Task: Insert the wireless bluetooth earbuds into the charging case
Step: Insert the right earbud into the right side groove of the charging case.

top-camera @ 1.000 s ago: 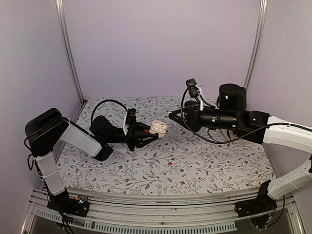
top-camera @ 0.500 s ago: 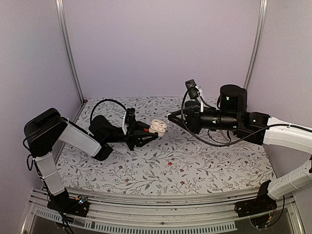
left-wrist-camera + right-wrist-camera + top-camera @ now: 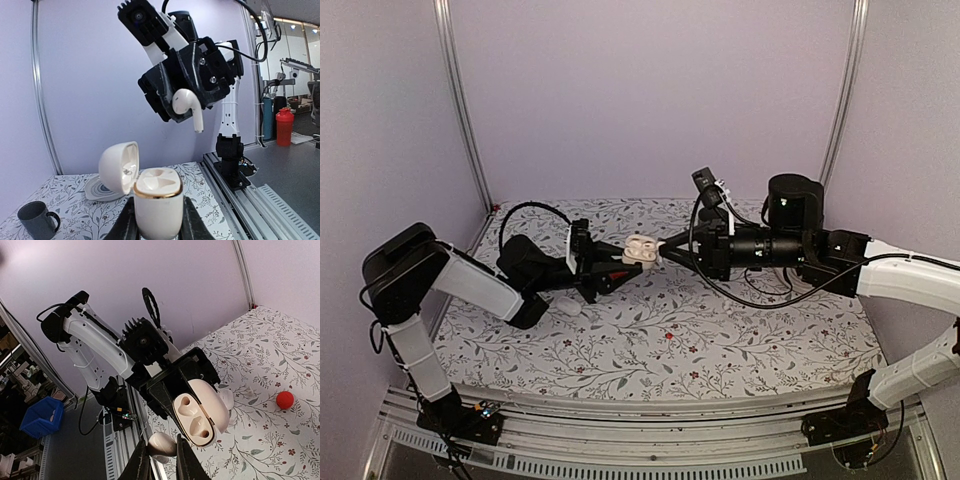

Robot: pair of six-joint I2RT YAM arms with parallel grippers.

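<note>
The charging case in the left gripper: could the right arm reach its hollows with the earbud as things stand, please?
Probably yes: the lid is swung aside, the hollows face the earbud, and nothing lies between.

charging case (image 3: pixel 157 205) cream, gold rim | earbud (image 3: pixel 185 102) white | mug (image 3: pixel 35 218) dark grey | tablecloth (image 3: pixel 740 340) grey leafy print
</note>
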